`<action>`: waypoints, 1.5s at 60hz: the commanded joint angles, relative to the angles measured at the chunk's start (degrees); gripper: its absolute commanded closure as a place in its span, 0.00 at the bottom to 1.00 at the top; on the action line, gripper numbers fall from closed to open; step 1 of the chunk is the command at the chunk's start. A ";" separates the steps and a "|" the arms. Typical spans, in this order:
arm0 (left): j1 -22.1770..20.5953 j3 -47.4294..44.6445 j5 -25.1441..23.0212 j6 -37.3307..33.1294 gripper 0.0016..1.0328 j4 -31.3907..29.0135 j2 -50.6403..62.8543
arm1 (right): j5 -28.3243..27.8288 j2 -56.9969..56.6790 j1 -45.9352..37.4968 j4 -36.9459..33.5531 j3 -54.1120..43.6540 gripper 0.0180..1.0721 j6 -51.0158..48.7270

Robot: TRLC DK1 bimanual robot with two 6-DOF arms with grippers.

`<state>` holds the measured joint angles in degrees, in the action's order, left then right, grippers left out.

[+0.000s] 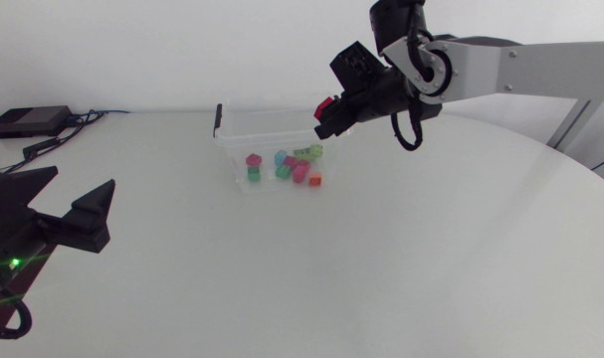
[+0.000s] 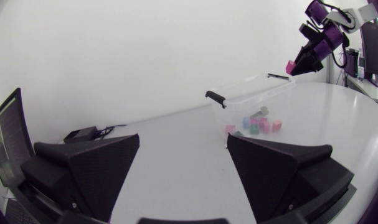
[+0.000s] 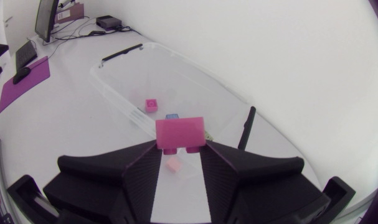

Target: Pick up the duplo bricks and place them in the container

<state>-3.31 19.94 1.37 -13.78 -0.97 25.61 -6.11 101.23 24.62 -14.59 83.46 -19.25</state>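
Two grippers are in view, and one clear plastic container [image 1: 232, 149] stands on the white table [image 1: 431, 259], with a black handle [image 1: 219, 117] at each of its two short ends. The right gripper [image 1: 328, 117] is closed on one red-pink brick [image 1: 325, 105] and pinches it from two sides between its black fingers. It holds this brick in the air above the end of the container that is nearer to the right arm. In the right wrist view the brick shows a flat rectangular face with two round studs on the side turned downwards. About eight small bricks [image 1: 284, 167] lie on the floor of the container: pink, green, light blue, and one orange. They lie close together, so the count is not sure. The left gripper [image 1: 78, 194] is raised at the left side of the table, well apart from the container. Its fingers are spread wide and it holds nothing.
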 commanded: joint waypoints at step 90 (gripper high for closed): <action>5.07 -14.06 -0.40 -0.37 0.05 0.01 -26.40 | 13.32 -25.56 -9.94 33.05 -33.98 0.09 3.69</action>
<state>1.04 7.35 1.37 -15.00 -1.76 -0.12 6.74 78.87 16.34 17.06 53.36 -16.03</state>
